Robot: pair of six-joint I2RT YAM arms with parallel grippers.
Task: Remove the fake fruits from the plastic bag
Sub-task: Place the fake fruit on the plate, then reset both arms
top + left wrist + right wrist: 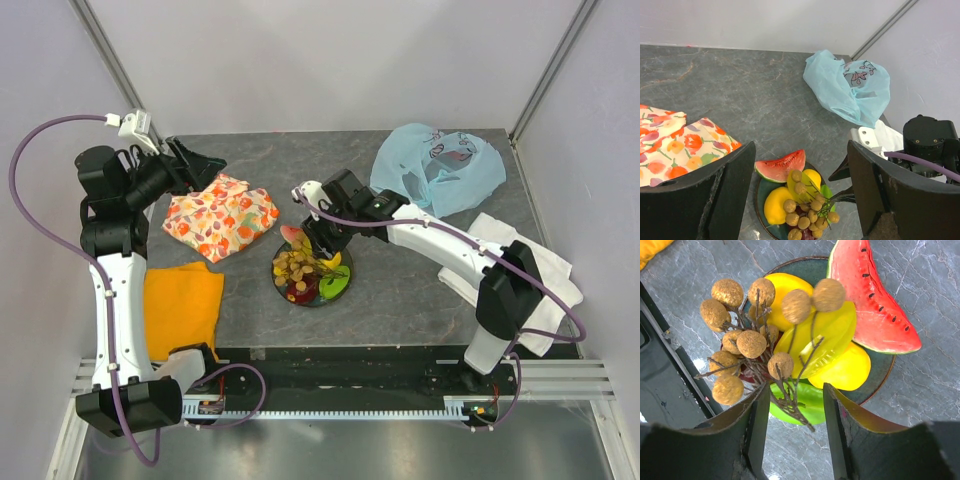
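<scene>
Heaped on a dark plate [880, 375] near the middle of the desk [400, 290]: the fake fruits [310, 270], with a watermelon slice [872, 300] at the rim, yellow pieces [840, 372] beside it, a green piece [810, 412] underneath and a brownish longan bunch [747, 342] on top. Directly above the plate, the right fingers [752, 440], parted, straddling the bunch's bare stem without pinching it. Off to the left, the left fingers [715, 200], spread wide with nothing between them, raised by the far edge of an orange-floral cloth [222, 217]. Crumpled at the far right corner, well apart from the plate, the light-blue plastic bag [440, 165]. At the near left an orange cloth [180, 305]; at the right edge a white cloth [540, 270].
</scene>
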